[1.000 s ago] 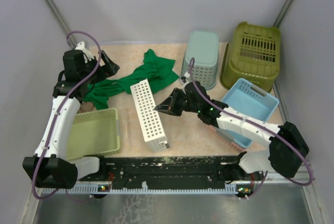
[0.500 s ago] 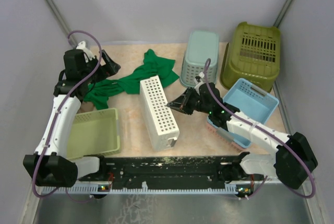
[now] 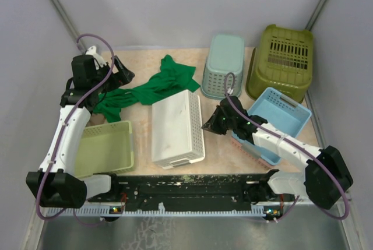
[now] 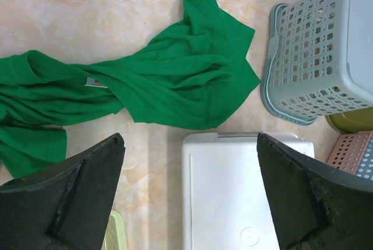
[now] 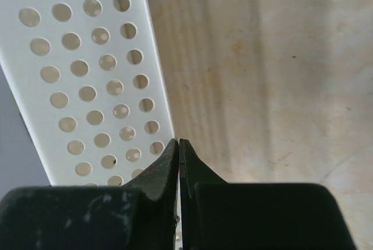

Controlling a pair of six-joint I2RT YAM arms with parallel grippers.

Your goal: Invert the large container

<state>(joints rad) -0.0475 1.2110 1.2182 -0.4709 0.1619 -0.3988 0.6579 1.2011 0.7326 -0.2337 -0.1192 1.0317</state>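
Top view first: the olive-green tub [image 3: 280,57] sits in the far right corner, slotted bottom up, just beside the teal basket [image 3: 224,63]. The right gripper [image 3: 207,126], clenched on the rim, points at the right wall of the white basket [image 3: 176,127], and the left gripper [image 3: 123,72] hangs released over the green cloth [image 3: 154,87]. On to the left wrist: wide-spread fingers [image 4: 76,197] frame the cloth, the white basket's smooth underside and the teal basket, with a sliver of the tub at the right edge. Right wrist: jaws pressed together on the rim, close beside the white basket's perforated wall.
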